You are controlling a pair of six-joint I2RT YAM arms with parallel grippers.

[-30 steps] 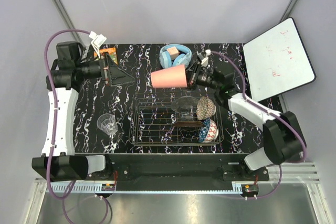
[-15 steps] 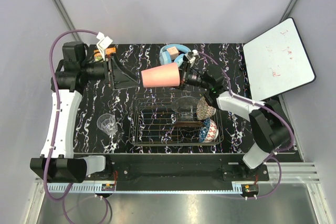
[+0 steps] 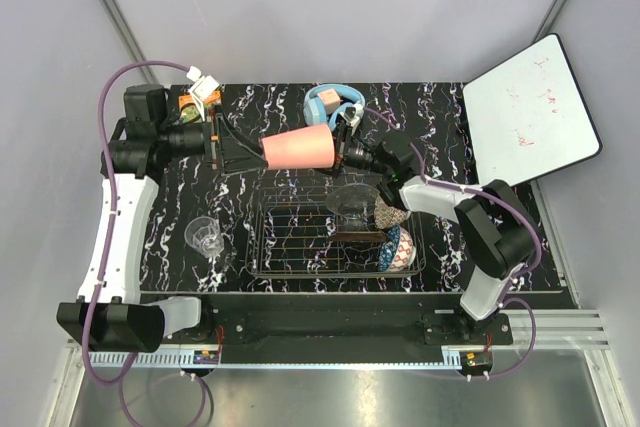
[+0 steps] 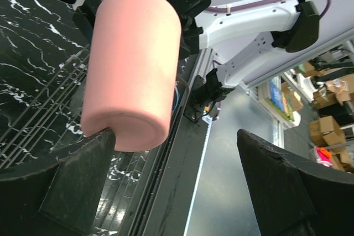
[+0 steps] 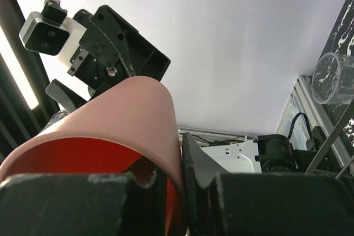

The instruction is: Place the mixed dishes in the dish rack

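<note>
the right gripper [image 5: 170, 165] is clamped on the rim of the salmon-pink cup [image 3: 298, 150], with one black finger inside the wall and one outside. the smooth, matte, tapered cup lies sideways in the air at upper centre of the top view, just above the thin dark wire grid of the dish rack [image 3: 300, 239] in the frame. its flat base points at the left gripper [image 4: 176, 136], whose wedge-shaped jaws stand wide apart.

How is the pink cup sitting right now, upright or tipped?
Tipped on its side: the pink cup hangs horizontal in midair, the right claw pinching its rim, base pointing at the left claw.
</note>
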